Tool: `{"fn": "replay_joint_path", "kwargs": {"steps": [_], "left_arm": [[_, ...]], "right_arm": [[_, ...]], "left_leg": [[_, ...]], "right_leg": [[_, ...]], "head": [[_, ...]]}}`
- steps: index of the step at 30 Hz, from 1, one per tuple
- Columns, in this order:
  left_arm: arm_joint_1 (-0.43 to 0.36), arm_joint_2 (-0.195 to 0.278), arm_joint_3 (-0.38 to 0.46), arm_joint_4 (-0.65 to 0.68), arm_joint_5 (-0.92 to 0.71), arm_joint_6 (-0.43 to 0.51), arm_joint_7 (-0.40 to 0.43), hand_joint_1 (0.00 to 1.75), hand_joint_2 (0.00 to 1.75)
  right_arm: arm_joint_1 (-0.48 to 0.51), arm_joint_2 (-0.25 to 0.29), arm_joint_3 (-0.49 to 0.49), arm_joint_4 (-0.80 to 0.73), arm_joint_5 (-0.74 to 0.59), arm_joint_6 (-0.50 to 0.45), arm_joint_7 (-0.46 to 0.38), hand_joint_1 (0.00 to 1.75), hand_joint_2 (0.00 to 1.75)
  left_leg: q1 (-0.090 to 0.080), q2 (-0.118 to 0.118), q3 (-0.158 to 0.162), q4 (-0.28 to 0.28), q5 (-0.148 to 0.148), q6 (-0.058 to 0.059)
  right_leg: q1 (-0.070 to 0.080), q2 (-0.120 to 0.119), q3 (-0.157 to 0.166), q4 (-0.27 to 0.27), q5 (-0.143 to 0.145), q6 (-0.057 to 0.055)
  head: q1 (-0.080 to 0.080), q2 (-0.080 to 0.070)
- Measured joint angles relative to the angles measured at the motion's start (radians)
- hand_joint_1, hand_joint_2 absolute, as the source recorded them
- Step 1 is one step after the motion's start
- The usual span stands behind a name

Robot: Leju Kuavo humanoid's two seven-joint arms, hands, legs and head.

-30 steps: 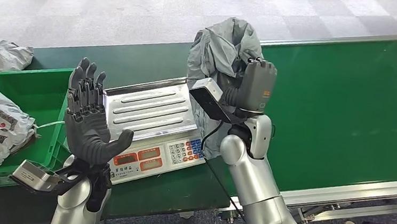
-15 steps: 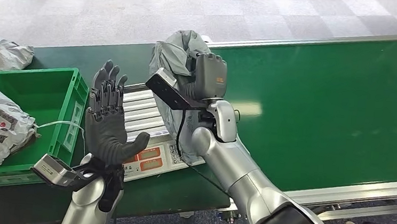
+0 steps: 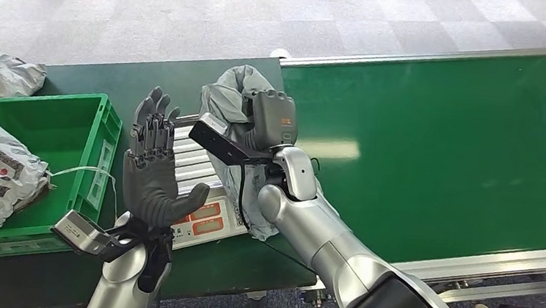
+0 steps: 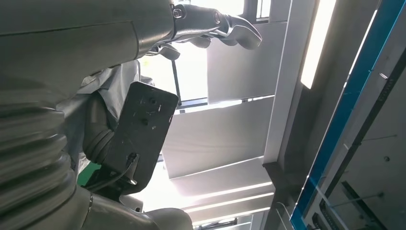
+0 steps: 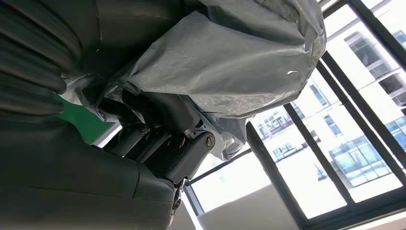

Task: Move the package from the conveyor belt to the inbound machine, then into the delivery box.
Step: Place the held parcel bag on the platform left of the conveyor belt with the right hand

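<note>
Grey crumpled plastic package [image 3: 236, 96] gripped by right robot hand [image 3: 269, 120]; left robot hand [image 3: 153, 163] empty, fingers spread.

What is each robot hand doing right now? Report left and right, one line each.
Left robot hand: open, fingers spread and raised, holding nothing.
Right robot hand: holding the grey package above the scale.
</note>
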Motion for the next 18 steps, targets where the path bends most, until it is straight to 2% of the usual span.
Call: {"fn": "replay_joint_path", "kwargs": {"steps": [5, 8, 12, 15, 18], "left_arm": [[0.0, 0.0, 0.0, 0.001, 0.0, 0.0, 0.0, 0.0, 1.75], [0.0, 0.001, -0.001, 0.001, 0.0, -0.007, 0.0, 0.0, 1.75], [0.001, 0.004, -0.006, -0.003, 0.0, -0.02, -0.001, 0.0, 1.75], [0.0, 0.006, -0.01, -0.004, 0.0, -0.033, -0.001, 0.0, 1.75], [0.0, 0.007, -0.011, -0.004, 0.0, -0.035, -0.001, 0.0, 1.75]], "right_arm": [[-0.006, 0.0, 0.004, 0.011, 0.0, 0.001, 0.0, 1.75, 1.75], [-0.013, 0.0, 0.008, 0.026, -0.032, 0.084, -0.021, 1.75, 1.75], [-0.014, 0.0, 0.028, 0.072, -0.126, 0.257, -0.106, 0.02, 1.75], [-0.011, 0.0, 0.054, 0.097, -0.174, 0.305, -0.143, 0.0, 1.75], [-0.009, 0.0, 0.078, 0.112, -0.196, 0.266, -0.142, 0.0, 1.75]], "left_leg": [[0.0, 0.0, 0.0, 0.0, 0.0, 0.0], [0.0, 0.0, 0.0, 0.0, 0.0, 0.0], [0.0, 0.0, 0.0, 0.0, 0.0, 0.0], [0.0, 0.0, 0.0, 0.0, 0.0, 0.0], [0.0, 0.0, 0.0, 0.0, 0.0, 0.0]], "right_leg": [[0.0, 0.0, 0.0, 0.0, 0.0, 0.0], [0.0, 0.0, 0.0, 0.0, 0.0, 0.0], [0.0, 0.0, 0.0, 0.0, 0.0, 0.0], [0.0, 0.0, 0.0, 0.0, 0.0, 0.0], [0.0, 0.0, 0.0, 0.0, 0.0, 0.0]], "head": [[0.0, 0.0], [0.0, 0.0], [0.0, 0.0], [0.0, 0.0], [0.0, 0.0]]}}
